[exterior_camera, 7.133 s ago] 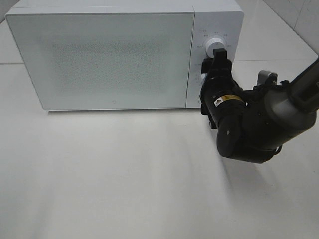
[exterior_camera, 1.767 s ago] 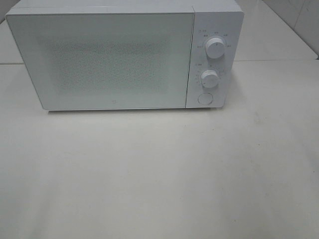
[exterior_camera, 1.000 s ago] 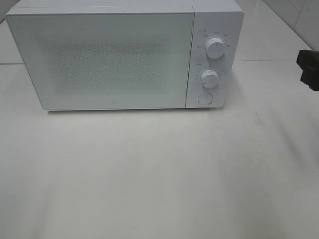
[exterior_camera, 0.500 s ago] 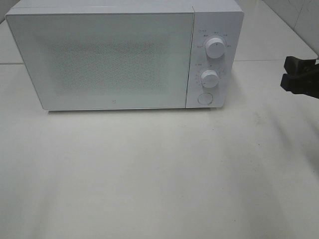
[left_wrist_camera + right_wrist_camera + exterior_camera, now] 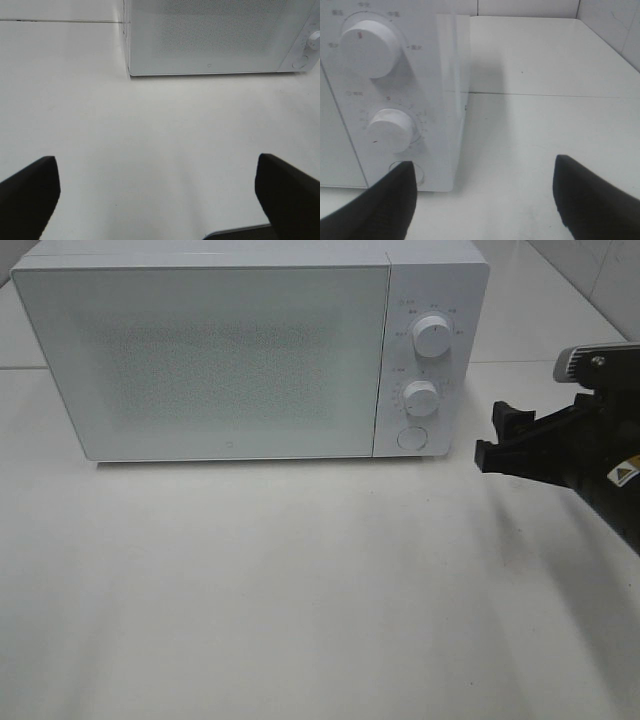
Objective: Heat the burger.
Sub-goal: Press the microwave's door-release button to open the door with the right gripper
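Observation:
The burger is out of view; the white microwave stands with its frosted door shut. My right gripper reaches in from the right edge, open and empty, a short way right of the control panel. In the right wrist view the right gripper faces the panel's right corner, with the upper knob, the lower knob and the round button off to one side. My left gripper is open and empty over bare table, well back from the microwave's door. The left arm does not show in the exterior view.
The microwave's panel carries an upper knob, a lower knob and a round button. The white table spreads in front of the microwave. A tiled wall rises at the back right.
My right arm has come in from the right edge and moved left toward the microwave's control panel. The microwave door stays shut.

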Available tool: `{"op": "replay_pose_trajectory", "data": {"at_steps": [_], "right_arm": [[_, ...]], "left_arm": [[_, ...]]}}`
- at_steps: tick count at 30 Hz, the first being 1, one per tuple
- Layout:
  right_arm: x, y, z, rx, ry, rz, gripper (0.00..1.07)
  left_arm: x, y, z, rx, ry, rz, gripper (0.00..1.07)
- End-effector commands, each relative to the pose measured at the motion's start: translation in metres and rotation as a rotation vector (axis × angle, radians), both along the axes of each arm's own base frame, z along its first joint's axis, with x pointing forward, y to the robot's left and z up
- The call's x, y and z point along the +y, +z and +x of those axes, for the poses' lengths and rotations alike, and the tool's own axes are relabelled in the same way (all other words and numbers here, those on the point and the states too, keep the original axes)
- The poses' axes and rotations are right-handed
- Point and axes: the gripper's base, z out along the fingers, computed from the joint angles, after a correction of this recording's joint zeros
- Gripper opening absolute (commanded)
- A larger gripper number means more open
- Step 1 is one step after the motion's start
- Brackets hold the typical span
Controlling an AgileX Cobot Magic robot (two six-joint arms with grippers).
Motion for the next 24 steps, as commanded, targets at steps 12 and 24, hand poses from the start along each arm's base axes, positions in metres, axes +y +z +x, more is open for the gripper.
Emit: {"op": "replay_pose_trajectory", "data": {"at_steps": [12, 24], "right_arm": [[0.052, -0.014, -0.007, 0.004, 0.047, 0.005, 0.74], [0.057, -0.022, -0.006, 0.045, 0.012, 0.077, 0.74]], "left_arm": [[0.000, -0.001, -0.002, -0.022, 0.003, -0.006, 0.98], [0.000, -0.001, -0.002, -0.022, 0.003, -0.006, 0.98]]}}
